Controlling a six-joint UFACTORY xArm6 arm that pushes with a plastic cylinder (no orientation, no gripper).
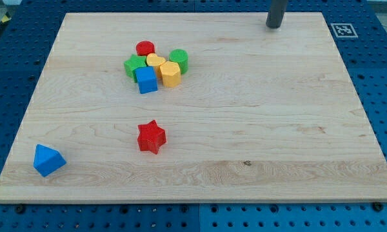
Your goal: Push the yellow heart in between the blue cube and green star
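The yellow heart [155, 62] sits in a tight cluster at the view's upper left of centre. The blue cube [146, 80] lies just below it and the green star [135, 66] just left of it, both touching or nearly touching it. My tip [273, 26] rests on the board near the view's top edge, right of centre, far to the right of the cluster and apart from every block.
In the same cluster are a red cylinder [145, 48], a green cylinder [178, 60] and a yellow hexagonal block [170, 74]. A red star [151, 136] lies below the cluster. A blue wedge-like block [48, 160] sits near the board's bottom left corner.
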